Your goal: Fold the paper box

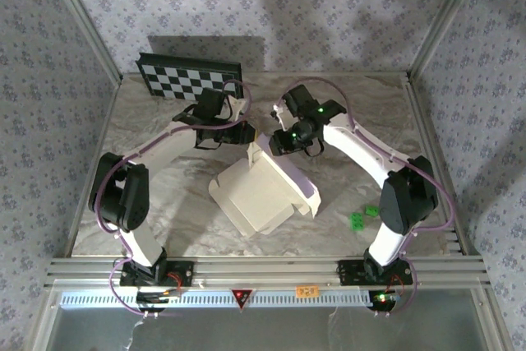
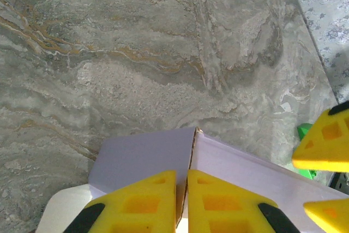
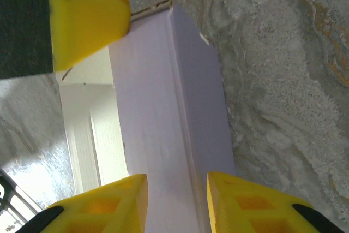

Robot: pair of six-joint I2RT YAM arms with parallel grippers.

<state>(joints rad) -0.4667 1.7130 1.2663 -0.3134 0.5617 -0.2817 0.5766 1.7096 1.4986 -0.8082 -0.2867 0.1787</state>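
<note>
The paper box (image 1: 259, 191), pale lavender-white cardboard, lies partly folded in the middle of the table with one corner flap standing up at its far side. My left gripper (image 1: 245, 139) is at that corner. In the left wrist view its yellow fingers (image 2: 147, 200) are shut on the thin upright edge of the paper box (image 2: 142, 154), at the left gripper (image 2: 182, 177). My right gripper (image 1: 275, 144) is just to the right. In the right wrist view the right gripper (image 3: 177, 181) is open, its fingers standing either side of a folded wall of the box (image 3: 158, 113).
A black-and-white checkerboard panel (image 1: 189, 78) leans at the back left. Small green pieces (image 1: 362, 218) lie on the marble table (image 1: 164, 170) near the right arm's base. Patterned walls close in the back and both sides.
</note>
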